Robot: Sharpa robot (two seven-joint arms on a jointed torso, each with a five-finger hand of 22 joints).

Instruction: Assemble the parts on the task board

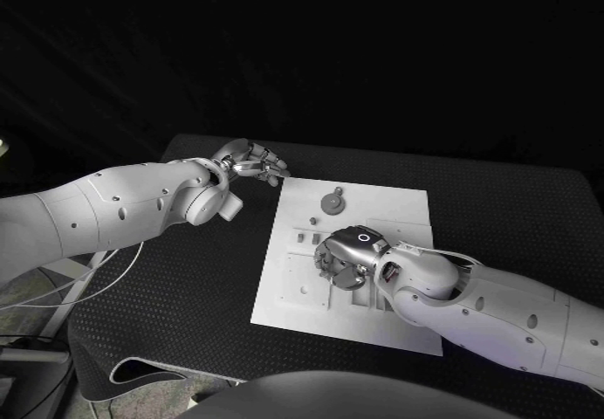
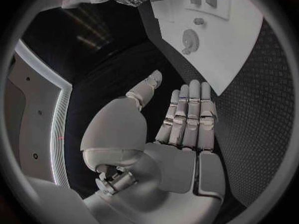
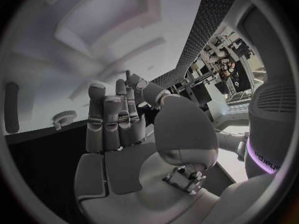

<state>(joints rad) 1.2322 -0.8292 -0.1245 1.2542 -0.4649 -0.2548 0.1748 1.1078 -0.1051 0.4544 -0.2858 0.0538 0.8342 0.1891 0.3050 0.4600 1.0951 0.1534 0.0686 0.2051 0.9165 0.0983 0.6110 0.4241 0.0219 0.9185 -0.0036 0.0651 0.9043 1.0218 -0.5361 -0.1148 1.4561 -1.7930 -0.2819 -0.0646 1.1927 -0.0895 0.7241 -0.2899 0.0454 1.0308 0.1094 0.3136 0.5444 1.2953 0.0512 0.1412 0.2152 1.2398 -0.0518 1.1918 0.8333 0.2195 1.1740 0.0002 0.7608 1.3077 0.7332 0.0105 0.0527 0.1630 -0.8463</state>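
Board: one white task board [image 1: 396, 205] lying mid-tabletop [image 1: 504, 209], carrying one round grey gear-like part [image 1: 333, 203] near its far edge, plus several small raised pieces too small to count. Two hands. Left hand [image 1: 252, 162] off the board's far-left corner, above the bare tabletop, fingers [image 2: 190, 112] straight and side by side, thumb apart, holding nothing. Right hand [image 1: 342, 257] over the board's middle, fingers [image 3: 115, 119] curled in towards the thumb, palm empty; contact with the board cannot be told.
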